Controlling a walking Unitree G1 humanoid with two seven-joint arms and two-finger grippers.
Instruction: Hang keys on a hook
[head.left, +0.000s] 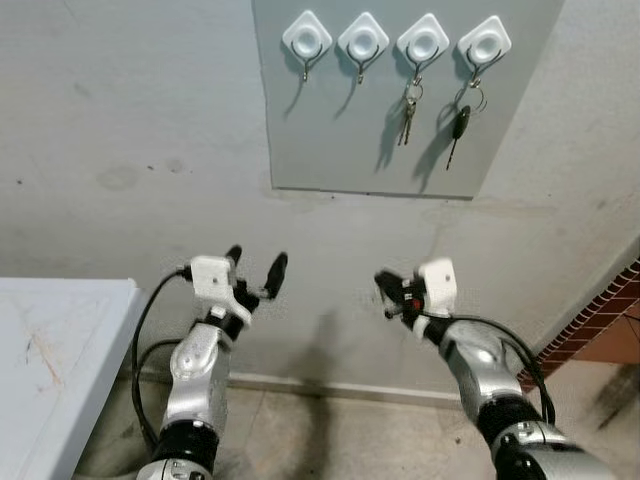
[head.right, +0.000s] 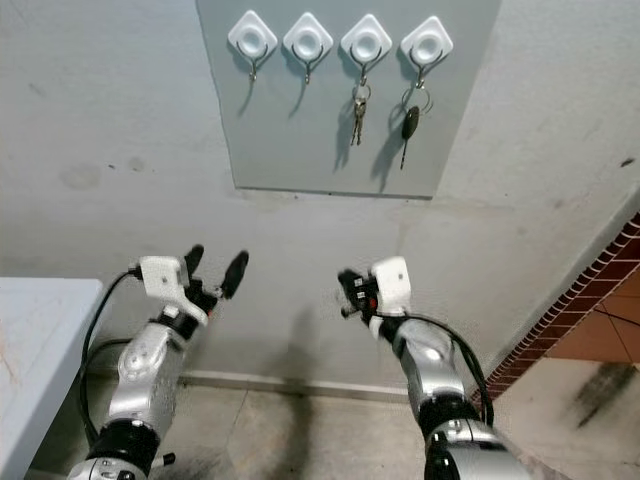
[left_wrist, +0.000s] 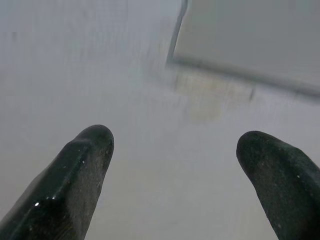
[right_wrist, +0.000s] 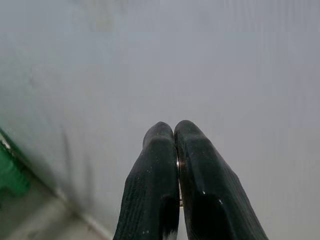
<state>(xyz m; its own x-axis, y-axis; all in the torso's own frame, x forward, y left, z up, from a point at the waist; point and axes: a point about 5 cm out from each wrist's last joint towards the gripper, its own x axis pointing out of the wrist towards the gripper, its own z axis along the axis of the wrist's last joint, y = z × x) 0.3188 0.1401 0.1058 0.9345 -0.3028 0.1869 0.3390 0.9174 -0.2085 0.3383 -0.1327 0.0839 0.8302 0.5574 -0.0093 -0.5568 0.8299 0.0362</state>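
a grey board (head.left: 330, 130) is fixed to the pale wall (head.left: 120, 130), and four white hooks (head.left: 307, 38) sit in a row along its top. counting from the robot's left, the first two hooks are bare; the third hook (head.left: 423, 42) carries a small bunch of silver keys (head.left: 408, 112) hanging straight down, and the fourth hook (head.left: 484, 42) carries a ring with a black-headed key (head.left: 459, 128) that hangs just beside the silver ones, each throwing a shadow on the board. both arms are raised in front of the wall below the board, well apart from the hooks. the left gripper (head.left: 254, 264) has its two black fingers (left_wrist: 75, 180) spread wide, pointing at bare wall near the board's lower corner, with nothing between them. the right gripper (head.left: 386, 290) has its fingers (right_wrist: 155, 185) pressed together; in the right wrist view a thin bright line shows in the seam between them, too small to tell what it is. at the robot's left a white tabletop (head.left: 50, 350) edges into view, and at its right a strip of red brick (head.left: 600, 320) meets the tiled floor (head.left: 330, 435).
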